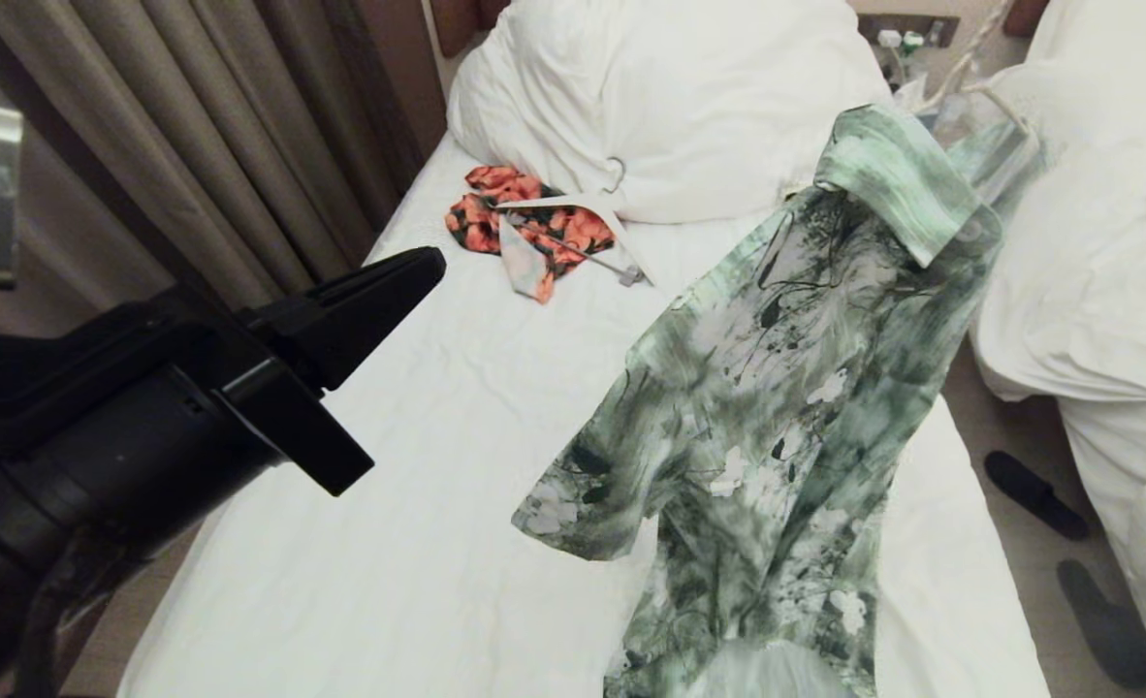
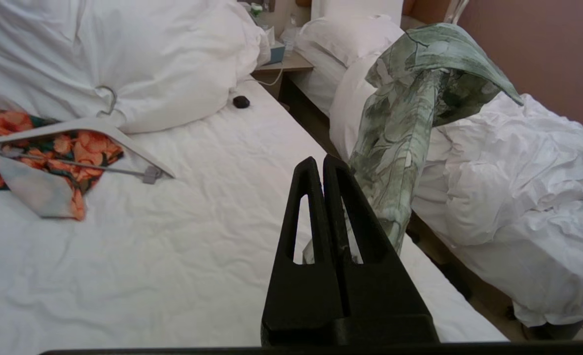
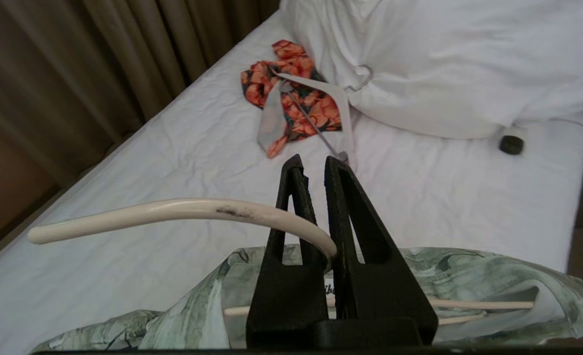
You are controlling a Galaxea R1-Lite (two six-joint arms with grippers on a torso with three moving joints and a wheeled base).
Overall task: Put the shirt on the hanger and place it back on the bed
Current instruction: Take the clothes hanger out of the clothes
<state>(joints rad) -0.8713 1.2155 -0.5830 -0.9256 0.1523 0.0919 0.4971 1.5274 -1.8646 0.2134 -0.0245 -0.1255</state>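
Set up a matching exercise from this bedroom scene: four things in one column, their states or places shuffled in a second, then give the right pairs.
Things:
1. shirt
2. right pincer
3. left pincer
4. orange floral garment

States or places:
A. shut with nothing in it
B. lies near the pillows with a white hanger on it
C. shut on the cream hanger
D. hangs on the cream hanger above the bed

Pairs: 1-D, 2-C, 3-A, 4-B

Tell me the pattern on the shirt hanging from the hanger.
Mottled green and white, with white flowers and dark leafy branches on the shirt; clearest in the head view.
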